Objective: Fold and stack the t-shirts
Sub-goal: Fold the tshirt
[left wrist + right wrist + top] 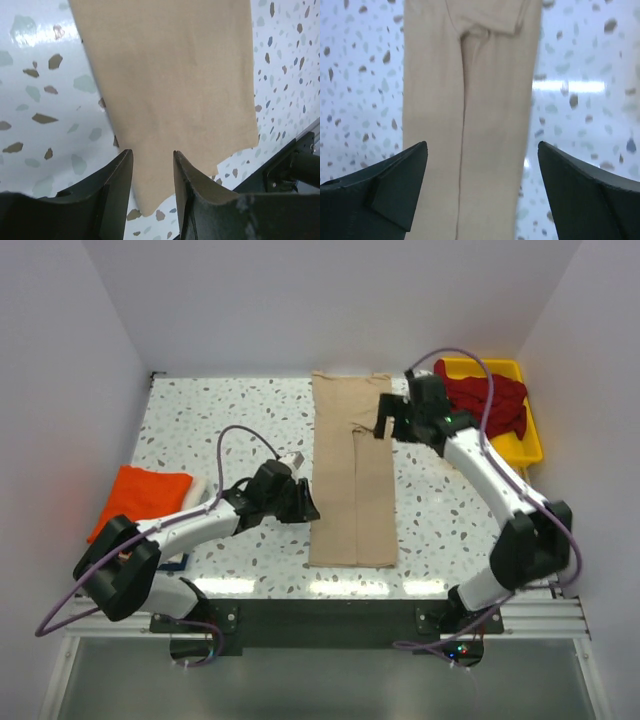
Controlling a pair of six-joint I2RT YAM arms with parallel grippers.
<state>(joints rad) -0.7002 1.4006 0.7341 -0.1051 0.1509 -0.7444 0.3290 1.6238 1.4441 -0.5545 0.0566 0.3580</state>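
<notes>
Left jaws narrow astride the beige trousers, right jaws wide above them — a shallow pinch could slip.

Top view: bright, even overhead light. White glare bars lie along the lower edge of the white speckled tabletop [200,410]; shadows are soft and faint.

Left wrist view: sharp on the long beige cloth trousers [175,90], with a pale glare patch at upper left. The black left gripper [152,155] at the bottom is underlit.

Right wrist view: soft and blurred throughout, with a glare band at middle right.
</notes>
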